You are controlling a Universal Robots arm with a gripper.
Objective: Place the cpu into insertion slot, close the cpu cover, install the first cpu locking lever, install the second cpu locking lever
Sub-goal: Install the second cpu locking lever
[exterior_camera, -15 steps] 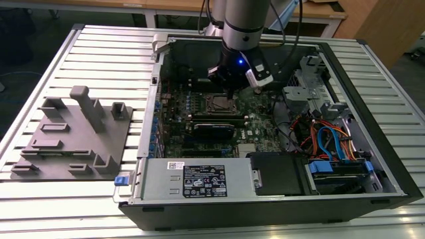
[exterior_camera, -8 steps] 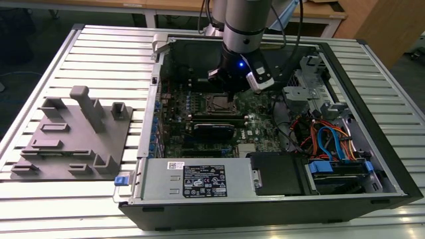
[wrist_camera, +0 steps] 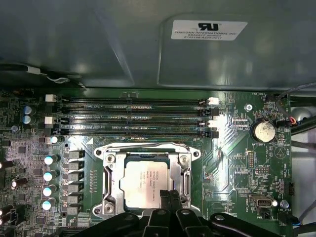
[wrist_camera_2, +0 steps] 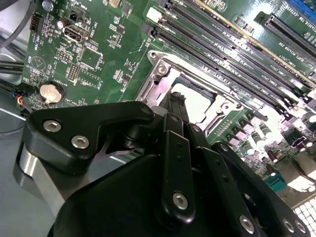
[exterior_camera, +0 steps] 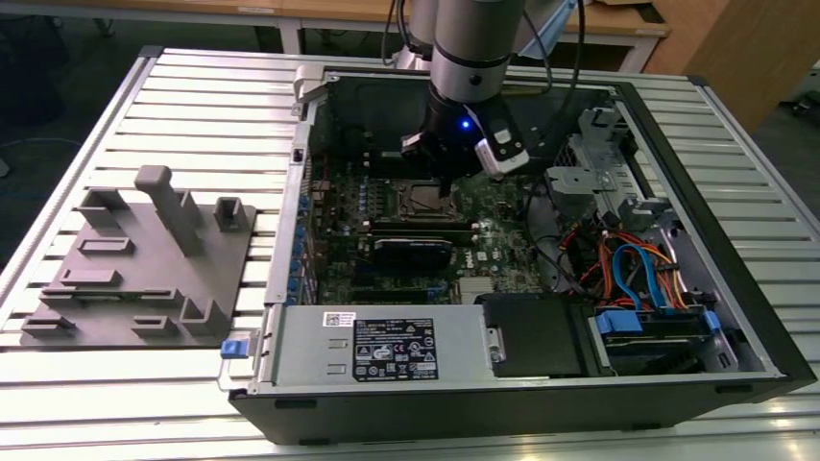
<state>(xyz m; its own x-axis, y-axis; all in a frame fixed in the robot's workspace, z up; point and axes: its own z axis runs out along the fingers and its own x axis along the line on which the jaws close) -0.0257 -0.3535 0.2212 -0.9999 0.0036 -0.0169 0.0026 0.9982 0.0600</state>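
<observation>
Right over the socket edge, my tool [wrist_camera: 170, 197] rides pinched narrow, empty; the cpu [wrist_camera: 145, 182] sits seated in the insertion slot [wrist_camera: 111, 185] just beyond my tips, cpu cover [wrist_camera: 143, 148] framing it.

slatted metal table [exterior_camera: 192, 106]; wooden desk [exterior_camera: 602, 24] behind

Open computer case [exterior_camera: 717, 384] lies on a slatted table [exterior_camera: 192, 96]; a fixture block [exterior_camera: 141, 269] sits on the table to the exterior view's left of the case. Motherboard [exterior_camera: 384, 279] lies flat inside the case. Insertion slot [wrist_camera: 106, 190] sits on the board just beside the memory slots [wrist_camera: 133, 118]. Cpu [wrist_camera: 145, 180] lies in the slot, cpu cover [wrist_camera: 143, 148] framing it. Coin battery [wrist_camera: 262, 131] sits past the memory slots' end. Gripper [wrist_camera: 170, 197] is at the cpu's edge, above the slot [exterior_camera: 413, 199]. Power supply [exterior_camera: 384, 351] and drive bay [exterior_camera: 544, 336] fill the case's near end.
</observation>
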